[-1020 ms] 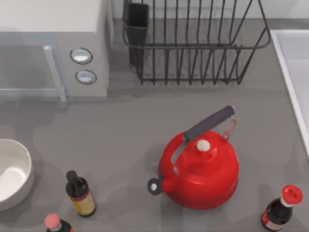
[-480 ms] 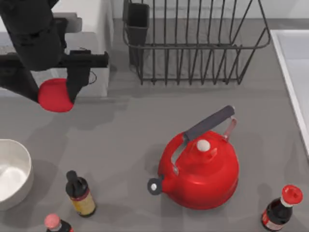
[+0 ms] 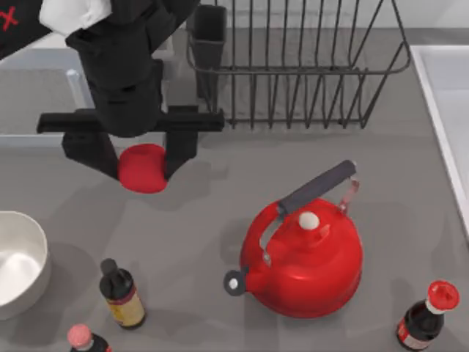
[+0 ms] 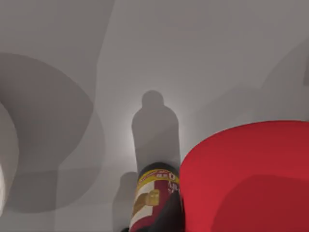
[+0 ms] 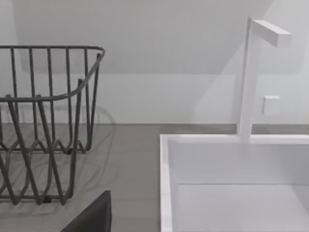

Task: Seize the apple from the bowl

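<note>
Apple (image 3: 141,168) clamped in left end effector (image 3: 143,163).

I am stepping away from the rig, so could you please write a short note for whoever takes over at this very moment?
Left gripper: shut on the apple, held above the table, in front of the microwave and apart from the bowl.
Right gripper: near the sink and dish rack.
Bowl: at the table's left edge, nothing visible inside it.
Done: apple seized and out of the bowl.
Left: probably just keep the grasp steady, well away from the kettle and bottles.
</note>
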You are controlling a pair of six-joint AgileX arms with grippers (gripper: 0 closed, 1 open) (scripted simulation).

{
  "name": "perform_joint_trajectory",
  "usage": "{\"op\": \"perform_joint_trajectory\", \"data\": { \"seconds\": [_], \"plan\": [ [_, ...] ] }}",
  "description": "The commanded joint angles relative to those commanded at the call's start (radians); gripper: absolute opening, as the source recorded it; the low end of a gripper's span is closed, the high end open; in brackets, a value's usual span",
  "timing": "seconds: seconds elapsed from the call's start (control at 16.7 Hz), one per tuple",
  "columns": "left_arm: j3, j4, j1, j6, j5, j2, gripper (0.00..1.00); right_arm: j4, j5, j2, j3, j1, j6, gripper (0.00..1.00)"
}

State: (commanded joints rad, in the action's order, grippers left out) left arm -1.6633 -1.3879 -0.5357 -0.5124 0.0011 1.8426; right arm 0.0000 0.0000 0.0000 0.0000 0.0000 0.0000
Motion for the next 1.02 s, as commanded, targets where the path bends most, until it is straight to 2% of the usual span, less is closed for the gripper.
{"op": "perform_joint_trajectory", "data": {
  "seconds": [0.24,0.66,0.96,1.02],
  "plan": [
    [0.07,0.073,0.0,0.001,0.0,0.012,0.0,0.0,0.0,0.0,0.0,0.0,0.0,1.0],
    [0.336,0.401,0.0,0.002,0.0,0.063,0.0,0.0,0.0,0.0,0.0,0.0,0.0,1.0],
    [0.359,0.424,0.0,0.002,0.0,0.069,0.0,0.0,0.0,0.0,0.0,0.0,0.0,1.0],
    [0.359,0.424,0.0,0.002,0.0,0.069,0.08,0.0,0.0,0.0,0.0,0.0,0.0,1.0]
  ]
}}
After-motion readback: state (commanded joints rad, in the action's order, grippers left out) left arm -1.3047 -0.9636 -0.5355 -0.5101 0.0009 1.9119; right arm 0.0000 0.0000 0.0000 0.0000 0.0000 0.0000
